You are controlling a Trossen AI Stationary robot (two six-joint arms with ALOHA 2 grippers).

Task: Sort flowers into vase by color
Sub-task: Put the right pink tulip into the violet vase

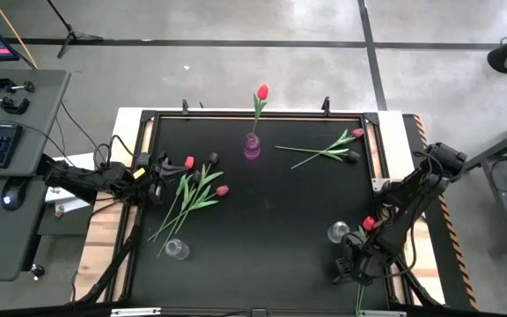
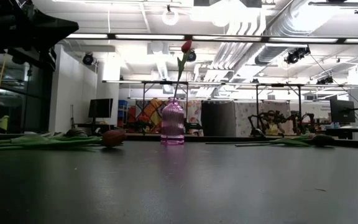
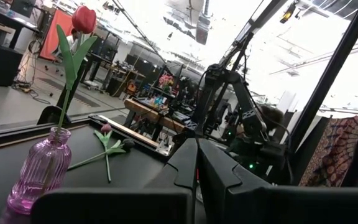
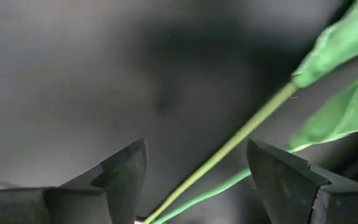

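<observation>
Right claw (image 4: 194, 180), at the table's five o'clock, wide open astride a light, bendy tulip stem (image 4: 241, 134), best pinched mid-stem; left claw (image 3: 197, 168) shut, empty

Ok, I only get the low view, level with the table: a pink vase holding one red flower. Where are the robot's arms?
Observer: From above, the right claw sits at the lower right of the top-down picture, close to a clear vase.
Visitor: Is it holding anything?
Observer: Nothing is gripped. Its wrist camera shows the claw open, with a green stem running between the fingers.
Visitor: And the other arm?
Observer: The left claw is shut with nothing in it, at the table's left edge beside a loose bunch of tulips.
</observation>
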